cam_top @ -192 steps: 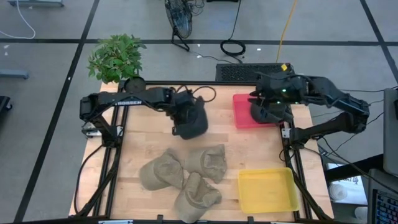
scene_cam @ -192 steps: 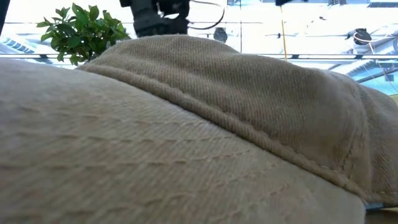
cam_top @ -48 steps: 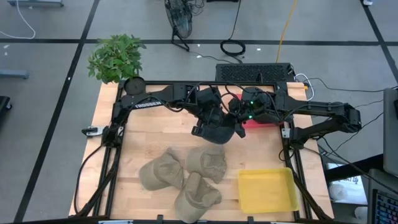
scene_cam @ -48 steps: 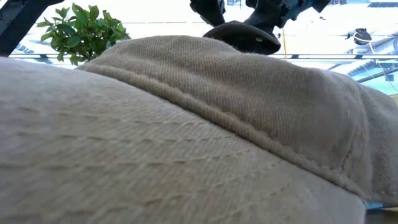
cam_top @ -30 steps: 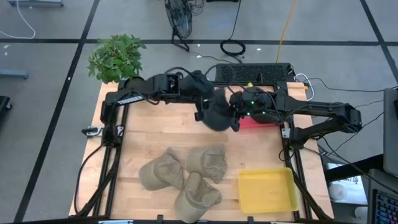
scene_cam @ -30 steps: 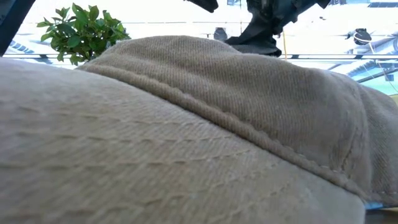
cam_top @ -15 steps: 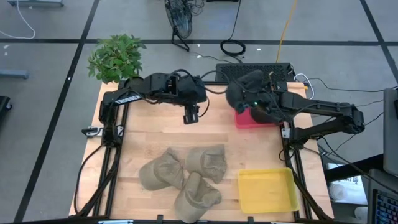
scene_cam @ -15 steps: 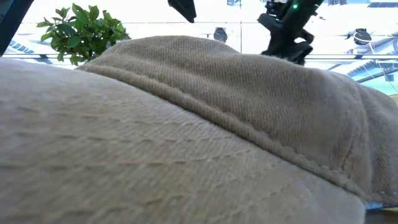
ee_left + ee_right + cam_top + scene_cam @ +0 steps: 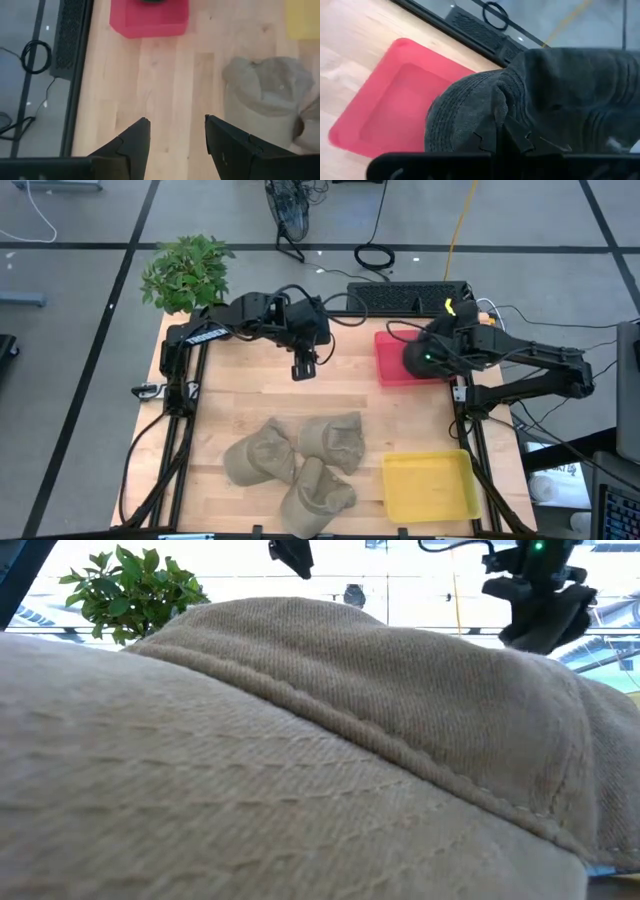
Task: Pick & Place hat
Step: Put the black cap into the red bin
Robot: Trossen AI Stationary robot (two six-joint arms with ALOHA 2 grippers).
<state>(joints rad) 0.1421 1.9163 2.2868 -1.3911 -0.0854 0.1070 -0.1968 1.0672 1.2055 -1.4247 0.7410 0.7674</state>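
A black hat hangs over the red tray at the table's far right, with my right gripper shut on it. In the low view the black hat hangs below that gripper. My left gripper stands open above bare wood at the far middle, its fingers holding nothing. Three tan hats lie bunched together on the table's near middle. One tan hat fills the low view. My right gripper holds the black hat where its stitched brim meets the crown. The cloth bunches behind the fingers. The hat hangs over the red tray; whether its lowest part touches the tray, I cannot tell.
A yellow tray sits at the near right. A potted plant stands at the far left corner. Bare wood lies between my left gripper and the tan hats. Black frame rails run along the table's sides.
A second ago both grippers were at the black hat above the far middle. My left gripper has come off it and drawn back toward the table's left. My right gripper has carried the hat toward the right edge, over the red tray.
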